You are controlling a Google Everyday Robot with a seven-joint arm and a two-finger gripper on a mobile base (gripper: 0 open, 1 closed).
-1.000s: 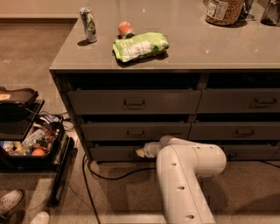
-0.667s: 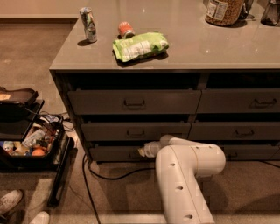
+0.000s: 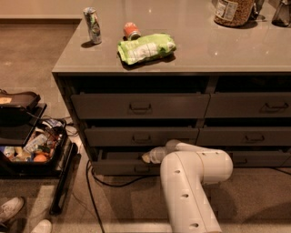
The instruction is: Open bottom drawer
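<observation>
The bottom drawer (image 3: 119, 167) is the lowest grey-brown front of the cabinet's left stack, and it stands a little forward of the cabinet face with a dark gap above it. Its small dark handle (image 3: 142, 169) shows at the centre. My gripper (image 3: 148, 158) reaches in from the right at the end of the white arm (image 3: 191, 182). Its pale tip sits at the drawer front's top edge, just above the handle. The arm's big elbow hides the drawer's right end.
Two taller drawers (image 3: 140, 106) sit above it, with a matching stack (image 3: 254, 136) to the right. On the counter lie a green bag (image 3: 145, 47), two cans (image 3: 93, 25) and a jar (image 3: 234, 11). A black bin of clutter (image 3: 32, 150), a cable (image 3: 97, 182) and shoes (image 3: 13, 211) occupy the floor at left.
The bottom drawer's front has come slightly forward and lower in view, and the gripper has moved a little with it. The arm's elbow has barely shifted.
</observation>
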